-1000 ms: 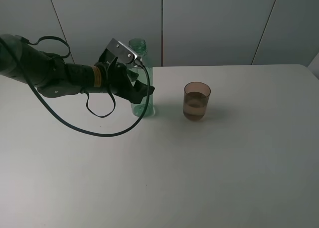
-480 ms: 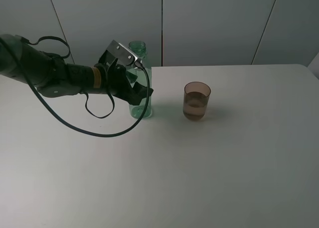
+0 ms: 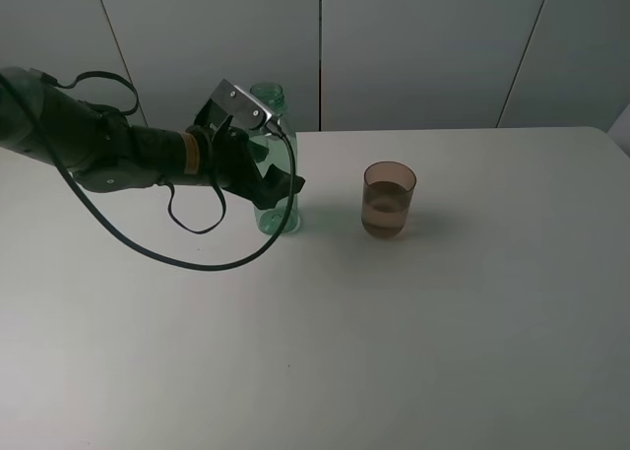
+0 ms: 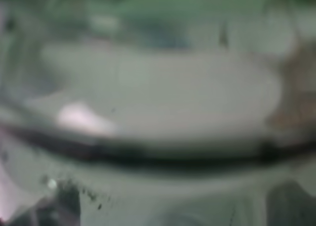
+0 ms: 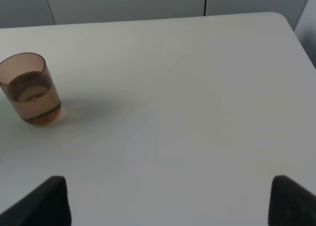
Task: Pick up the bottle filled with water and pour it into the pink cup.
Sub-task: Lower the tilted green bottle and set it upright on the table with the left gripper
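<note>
The green-tinted bottle (image 3: pixel 278 212) stands upright on the white table (image 3: pixel 443 332), left of the pink cup (image 3: pixel 389 201). My left gripper (image 3: pixel 272 179) is closed around the bottle's middle from the left side. The left wrist view is filled by the blurred bottle wall (image 4: pixel 158 97) very close up. The pink cup holds some water and also shows in the right wrist view (image 5: pixel 30 89). My right gripper (image 5: pixel 168 201) is open and empty, high over the table well to the right of the cup, and is out of the high view.
The left arm's black cable (image 3: pixel 197 258) loops down over the table in front of the arm. Grey wall panels (image 3: pixel 423 46) stand behind the table's far edge. The table's right corner (image 5: pixel 279 18) shows in the right wrist view.
The left gripper has barely moved, and the bottle has shifted slightly to the left. The cup and the right gripper have not moved.
</note>
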`<act>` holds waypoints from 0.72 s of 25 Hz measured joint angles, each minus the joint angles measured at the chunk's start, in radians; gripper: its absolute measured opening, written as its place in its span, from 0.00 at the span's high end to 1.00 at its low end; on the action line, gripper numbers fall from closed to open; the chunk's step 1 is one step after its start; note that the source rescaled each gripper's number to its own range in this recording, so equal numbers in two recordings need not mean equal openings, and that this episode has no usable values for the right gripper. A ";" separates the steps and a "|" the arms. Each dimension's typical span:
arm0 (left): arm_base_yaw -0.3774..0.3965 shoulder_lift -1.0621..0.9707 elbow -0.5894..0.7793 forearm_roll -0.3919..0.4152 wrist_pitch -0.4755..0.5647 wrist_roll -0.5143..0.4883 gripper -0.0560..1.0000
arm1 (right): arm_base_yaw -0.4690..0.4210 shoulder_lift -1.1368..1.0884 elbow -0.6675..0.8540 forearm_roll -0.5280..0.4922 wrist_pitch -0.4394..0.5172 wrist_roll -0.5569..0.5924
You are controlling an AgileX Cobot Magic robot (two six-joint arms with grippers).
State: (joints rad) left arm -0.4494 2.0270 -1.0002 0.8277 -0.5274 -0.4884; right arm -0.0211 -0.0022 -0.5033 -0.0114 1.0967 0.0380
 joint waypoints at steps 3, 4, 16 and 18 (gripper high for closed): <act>-0.008 0.000 0.000 0.000 0.021 0.000 0.03 | 0.000 0.000 0.000 0.000 0.000 0.000; -0.013 0.000 0.000 0.000 0.035 0.000 0.03 | 0.000 0.000 0.000 0.000 0.000 0.000; -0.036 -0.069 0.028 0.000 0.167 -0.098 0.03 | 0.000 0.000 0.000 0.000 0.000 0.000; -0.036 -0.083 0.049 0.000 0.169 -0.105 0.03 | 0.000 0.000 0.000 0.000 0.000 0.000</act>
State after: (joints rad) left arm -0.4851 1.9439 -0.9510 0.8277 -0.3585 -0.5933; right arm -0.0211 -0.0022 -0.5033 -0.0114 1.0967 0.0380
